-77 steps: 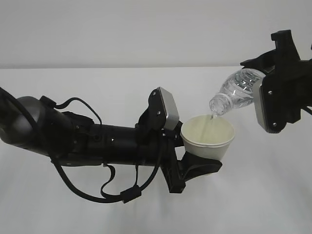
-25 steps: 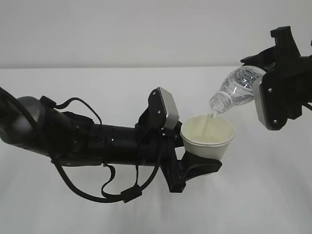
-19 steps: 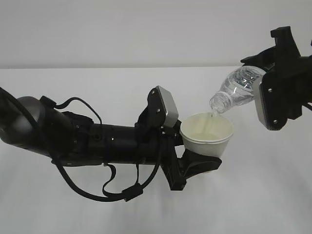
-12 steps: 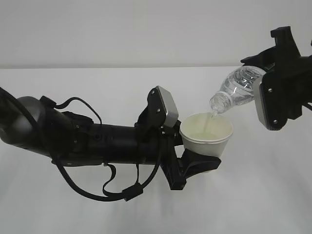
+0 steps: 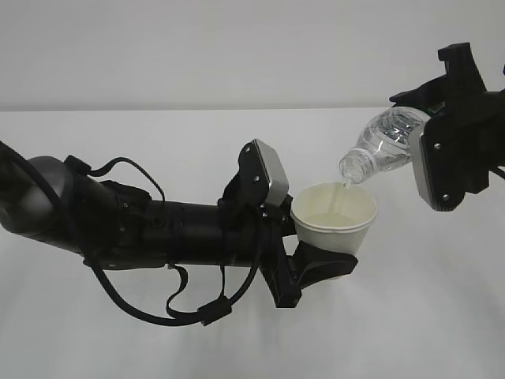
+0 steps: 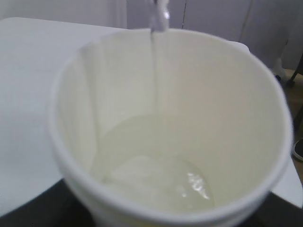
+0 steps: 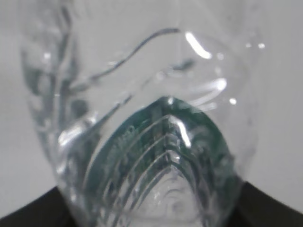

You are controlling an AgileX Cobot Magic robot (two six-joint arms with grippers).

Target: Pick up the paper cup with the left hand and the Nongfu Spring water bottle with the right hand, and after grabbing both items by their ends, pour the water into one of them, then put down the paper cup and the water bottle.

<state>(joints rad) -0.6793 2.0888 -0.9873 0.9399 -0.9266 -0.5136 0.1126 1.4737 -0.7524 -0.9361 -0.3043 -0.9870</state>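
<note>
Nearest, the left hand (image 5: 316, 264) reaches in low over the white table (image 5: 410, 316), its black fingers clasped around the base of the paper cup (image 5: 334, 219), which it holds upright above the surface. Loose cables hang under that arm. Water (image 6: 156, 182) pools in the cup's bottom. Just above and behind the cup's rim, the Nongfu Spring water bottle (image 5: 380, 146) tilts neck-down, a thin stream falling in. Farther back, the right hand (image 5: 450, 126) grips the bottle's rear end, probably firmly; its jaws are mostly hidden.
</note>
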